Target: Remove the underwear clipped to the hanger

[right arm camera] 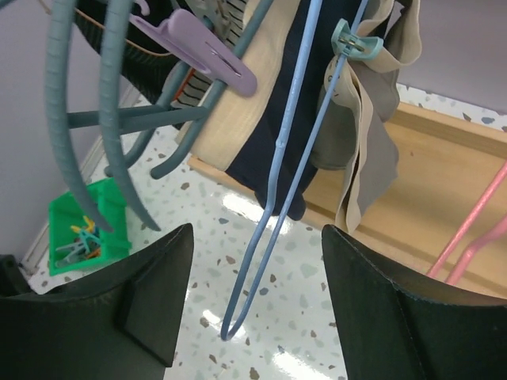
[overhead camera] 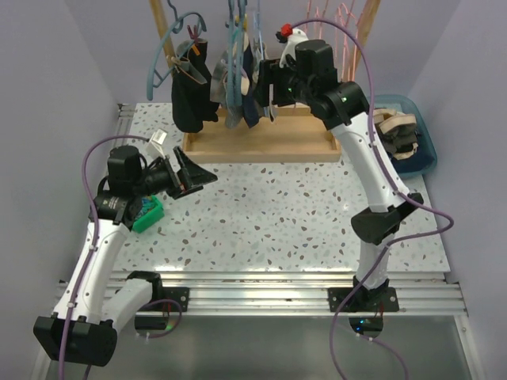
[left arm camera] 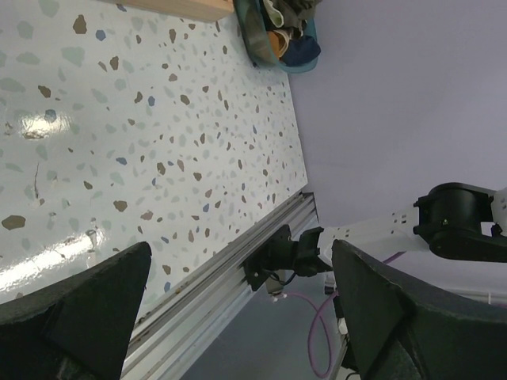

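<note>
Up at the rack, line the right gripper (right arm camera: 257, 237), spread wide with nothing in it, on the teal clip (right arm camera: 356, 46) near the top of the blue hanger (right arm camera: 289, 142). Look there for the underwear (right arm camera: 360, 127): beige-grey, pinched under that clip, hanging just beside a navy garment (right arm camera: 273, 95) over the wooden base (right arm camera: 444, 158). Probably best to climb and shift toward the clip first, given its place above and right of the gap between the fingers. Squeeze the clip's tails, not the cloth, and pull down only once released. Avoid snagging the grey-green hangers (right arm camera: 115, 79) alongside. Leave the left gripper (overhead camera: 198, 172), also wide and empty, high over the table (overhead camera: 301, 214) near the green box (overhead camera: 148, 214).
</note>
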Controlling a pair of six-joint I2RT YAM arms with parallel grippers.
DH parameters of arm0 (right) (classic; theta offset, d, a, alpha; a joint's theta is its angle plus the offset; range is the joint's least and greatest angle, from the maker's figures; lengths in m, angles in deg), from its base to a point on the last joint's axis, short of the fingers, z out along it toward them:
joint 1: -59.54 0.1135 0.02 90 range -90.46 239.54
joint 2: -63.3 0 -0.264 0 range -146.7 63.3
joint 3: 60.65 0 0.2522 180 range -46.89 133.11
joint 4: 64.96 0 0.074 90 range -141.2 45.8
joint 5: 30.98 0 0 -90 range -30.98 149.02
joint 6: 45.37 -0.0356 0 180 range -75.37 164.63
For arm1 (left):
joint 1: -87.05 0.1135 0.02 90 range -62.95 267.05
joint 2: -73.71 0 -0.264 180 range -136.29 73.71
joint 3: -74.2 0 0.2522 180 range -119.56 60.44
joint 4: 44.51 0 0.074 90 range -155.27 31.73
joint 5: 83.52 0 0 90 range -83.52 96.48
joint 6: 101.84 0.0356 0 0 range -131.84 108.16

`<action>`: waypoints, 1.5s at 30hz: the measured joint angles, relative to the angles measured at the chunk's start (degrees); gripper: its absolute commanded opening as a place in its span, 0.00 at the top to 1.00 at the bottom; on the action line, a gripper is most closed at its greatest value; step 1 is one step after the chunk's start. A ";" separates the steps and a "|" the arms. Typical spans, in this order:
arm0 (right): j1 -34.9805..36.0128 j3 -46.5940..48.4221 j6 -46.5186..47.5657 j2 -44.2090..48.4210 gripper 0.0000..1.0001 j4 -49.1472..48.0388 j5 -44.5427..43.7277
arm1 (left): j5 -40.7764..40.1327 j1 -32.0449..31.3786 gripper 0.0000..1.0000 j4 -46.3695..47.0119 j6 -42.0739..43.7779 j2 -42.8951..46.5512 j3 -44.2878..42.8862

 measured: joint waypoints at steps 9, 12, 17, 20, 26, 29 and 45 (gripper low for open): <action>0.85 1.77 0.74 -4.52 0.65 4.17 -5.77 | -0.33 0.00 0.00 1.18 -0.48 0.83 2.51; 0.96 1.99 0.85 -5.25 0.82 4.94 -6.80 | -0.37 0.00 0.00 1.33 -0.50 0.81 2.75; 1.27 2.40 1.33 -5.42 1.00 5.31 -8.94 | -0.37 0.00 0.00 1.53 -0.52 0.72 2.75; 1.33 2.82 1.62 -5.42 1.00 5.49 -9.70 | -0.37 0.00 0.00 1.92 -0.52 0.61 2.75; 1.57 3.04 2.05 -5.42 1.00 5.07 -13.25 | -0.37 0.00 0.00 2.27 -0.52 0.48 2.75; 1.60 3.04 2.36 -5.11 1.00 4.61 -15.98 | -0.35 0.00 0.00 2.29 -0.50 0.44 2.75; 1.60 -5.05 3.02 9.86 1.00 2.25 -19.41 | -0.39 0.00 0.00 2.69 -0.52 -2.25 2.71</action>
